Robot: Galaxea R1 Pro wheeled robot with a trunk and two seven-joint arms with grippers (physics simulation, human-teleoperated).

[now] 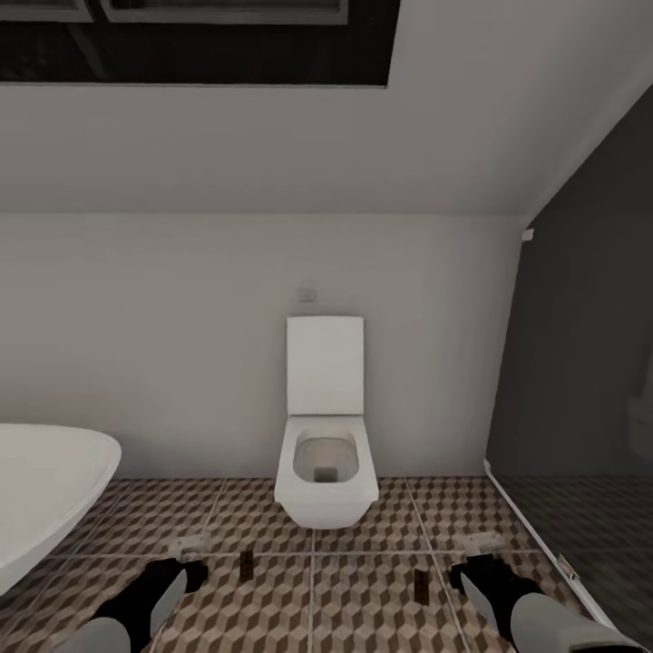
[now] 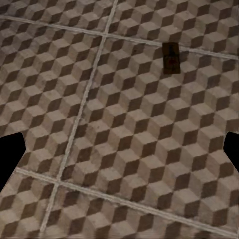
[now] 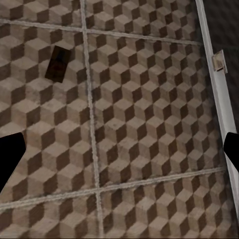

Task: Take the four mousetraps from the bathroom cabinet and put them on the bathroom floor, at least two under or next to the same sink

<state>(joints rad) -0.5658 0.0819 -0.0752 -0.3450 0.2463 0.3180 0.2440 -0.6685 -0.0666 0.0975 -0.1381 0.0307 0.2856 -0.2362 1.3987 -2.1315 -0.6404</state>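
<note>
Mousetraps (image 1: pixel 246 568) (image 1: pixel 421 585) small, blurred on bathroom floor (image 1: pixel 363 608)

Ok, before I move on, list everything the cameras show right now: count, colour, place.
mousetraps: 2, dark brown, flat on the tiled floor in front of the toilet, one by the left gripper, one by the right gripper
bathroom floor: 1, brown, beige and white cube-pattern tiles
toilet: 1, white, lid up, against the far wall
sink: 1, white, at the left edge
wall plate: 1, pale, above the toilet
glass screen: 1, dark, on the right
left gripper: 1, black with pale fingertips, low over the floor, empty, open
right gripper: 1, black with pale fingertips, low over the floor, empty, open
</note>
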